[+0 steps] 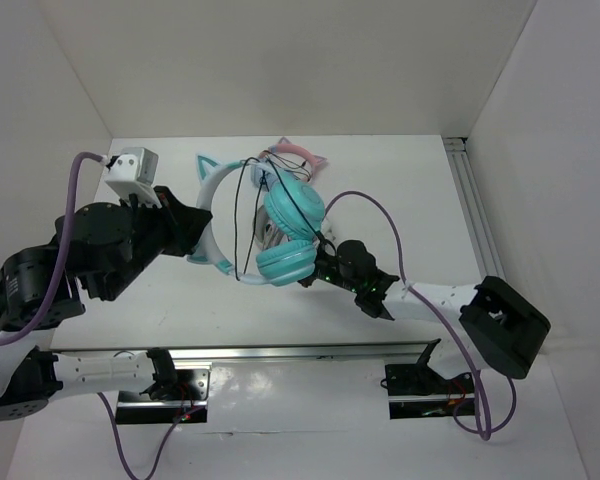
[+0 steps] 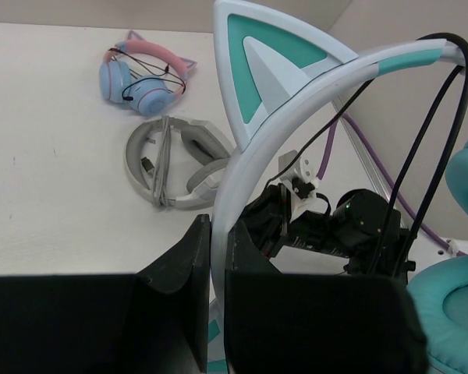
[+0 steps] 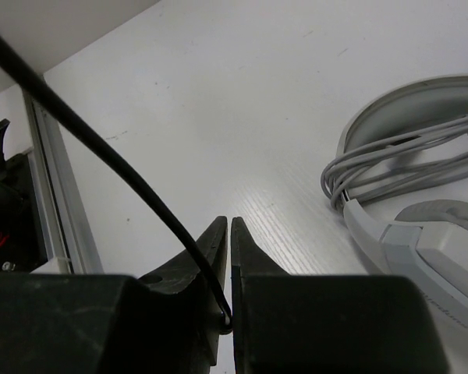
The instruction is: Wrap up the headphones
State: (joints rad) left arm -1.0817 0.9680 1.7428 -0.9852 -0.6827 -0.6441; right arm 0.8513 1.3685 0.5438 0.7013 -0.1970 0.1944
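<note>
The teal headphones [image 1: 290, 230] are held up over the table middle, with the pale headband [image 1: 212, 205] and a cat ear [image 2: 269, 62] to the left. My left gripper [image 1: 192, 228] is shut on the headband [image 2: 226, 202], which runs up between its jaws. The thin black cable [image 1: 242, 215] loops across the headband and cups. My right gripper [image 1: 320, 268] is just right of the lower cup and is shut on the cable [image 3: 125, 183], pinched deep between its jaws [image 3: 228, 234].
Grey-white headphones [image 2: 171, 160] with a wound cable lie on the table under the teal ones, also in the right wrist view [image 3: 421, 187]. Blue-and-pink cat-ear headphones [image 2: 140, 78] lie farther back. An aluminium rail [image 1: 475, 215] runs along the right wall.
</note>
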